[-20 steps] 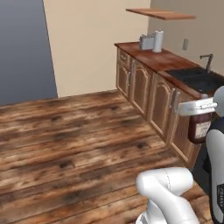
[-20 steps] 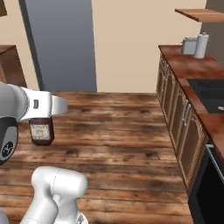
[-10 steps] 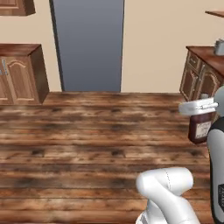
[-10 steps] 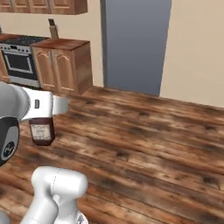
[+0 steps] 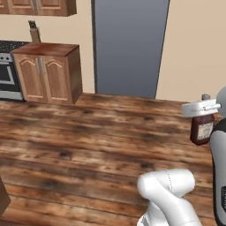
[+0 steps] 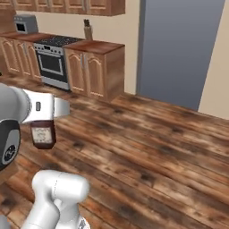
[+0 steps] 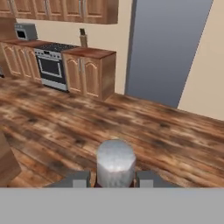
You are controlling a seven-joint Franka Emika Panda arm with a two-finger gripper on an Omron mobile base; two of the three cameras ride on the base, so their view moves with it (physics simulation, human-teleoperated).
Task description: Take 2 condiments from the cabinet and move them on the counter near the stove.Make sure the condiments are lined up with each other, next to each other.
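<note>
My gripper [image 5: 201, 115] is shut on the dark brown sauce bottle [image 5: 202, 131], which hangs upright over the wooden floor. From the right base the same bottle [image 6: 43, 134] shows its pale label under the white hand, gripper [image 6: 43, 123]. In the hand view its grey-looking cap [image 7: 115, 161] sits between my fingertips, gripper [image 7: 114, 178]. The stove [image 6: 53, 44] stands far off at the left, with a stretch of counter [image 6: 96, 46] beside it. The stove [image 7: 55, 47] and counter [image 7: 90, 53] also appear in the hand view. The sink counter and the open shelf are out of view.
A knife block [image 6: 88, 31] stands on the counter beside the stove, and a small appliance [image 6: 26, 23] sits left of it. A tall grey panel [image 5: 130, 44] rises at the back wall. Wide wooden floor [image 6: 152, 143] lies between me and the stove.
The whole picture has swung: the camera moved with the base, so the sink counter and shelf left the view and the stove side came in. The bottle stays in my gripper.
</note>
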